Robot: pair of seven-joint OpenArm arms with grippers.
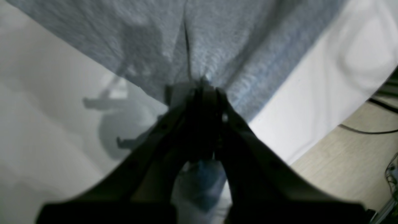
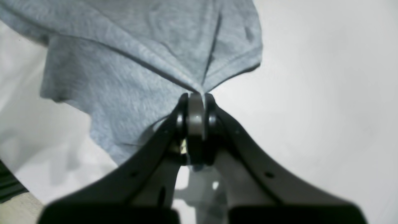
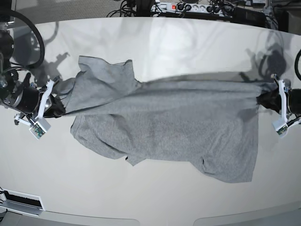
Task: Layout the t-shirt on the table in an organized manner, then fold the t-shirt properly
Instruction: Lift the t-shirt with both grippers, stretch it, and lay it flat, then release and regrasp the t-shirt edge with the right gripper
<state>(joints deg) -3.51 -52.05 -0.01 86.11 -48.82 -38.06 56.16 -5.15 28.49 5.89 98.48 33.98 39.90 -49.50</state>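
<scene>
Left gripper (image 1: 203, 90): jaws pressed together on a pinched edge of the t-shirt (image 3: 164, 122), cloth bunched at the tips. Right gripper (image 2: 196, 98): jaws likewise clamped on a gathered fold of shirt beside a sleeve hem. Between the two, the shirt is stretched taut across the table (image 3: 155, 197), its lower part draped and wrinkled. Beyond the far table edge, a power strip (image 3: 181, 7) and cables (image 3: 127, 7) are seen. Fabric: heather-grey, soft knit, dark seam lines. Table: glossy, off-white, curved.
</scene>
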